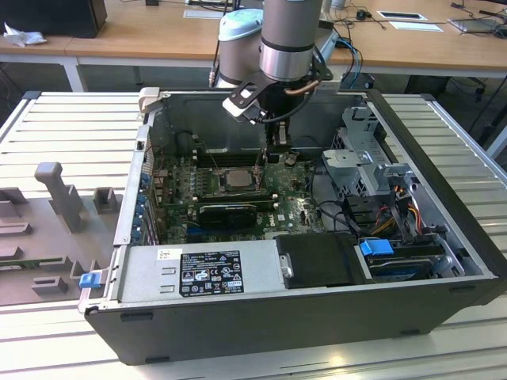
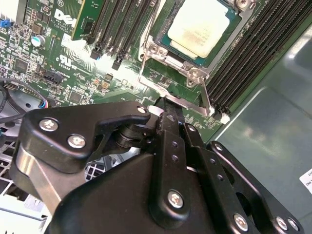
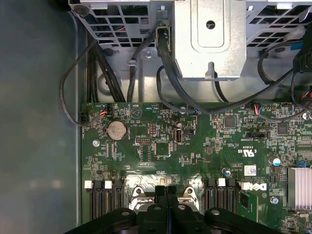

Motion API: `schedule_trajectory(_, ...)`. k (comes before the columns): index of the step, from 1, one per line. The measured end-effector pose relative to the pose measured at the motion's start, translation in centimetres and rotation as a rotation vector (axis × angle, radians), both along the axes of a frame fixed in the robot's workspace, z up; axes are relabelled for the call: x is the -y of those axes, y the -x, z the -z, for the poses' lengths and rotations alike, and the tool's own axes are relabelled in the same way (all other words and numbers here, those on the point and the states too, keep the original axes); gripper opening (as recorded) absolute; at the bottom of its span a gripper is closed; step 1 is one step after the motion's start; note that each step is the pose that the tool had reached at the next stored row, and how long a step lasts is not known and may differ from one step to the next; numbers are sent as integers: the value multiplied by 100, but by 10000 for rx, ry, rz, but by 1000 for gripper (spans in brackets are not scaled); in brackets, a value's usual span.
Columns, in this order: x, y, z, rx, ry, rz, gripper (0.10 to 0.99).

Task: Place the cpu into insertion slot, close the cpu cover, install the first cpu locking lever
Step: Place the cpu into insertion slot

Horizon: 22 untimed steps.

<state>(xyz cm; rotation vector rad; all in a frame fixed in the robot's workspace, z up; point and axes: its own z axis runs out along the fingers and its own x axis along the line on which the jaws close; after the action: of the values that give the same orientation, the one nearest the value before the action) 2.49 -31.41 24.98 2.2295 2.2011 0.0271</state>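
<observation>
Arm (image 1: 289, 39) hangs vertical, closed jaws at raised cover's edge.

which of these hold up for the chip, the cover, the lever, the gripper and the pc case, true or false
1. The chip lies flat under the lowered cover. False: the cover still stands raised.
2. The gripper is wide open. False: it is shut, its two sides pressed together.
3. The gripper's tip is at the thin lever beside the chip. False: it is at the edge of the raised cover.
4. The gripper holds the chip up in the air. False: the chip sits in place in the socket.
5. A side panel closes off the computer case. False: the case lies open, and the arm reaches down into it.
</observation>
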Motion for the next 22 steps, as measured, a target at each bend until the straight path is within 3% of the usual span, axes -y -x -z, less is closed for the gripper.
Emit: schedule_trajectory(22,0,47,0,0,0,0,106)
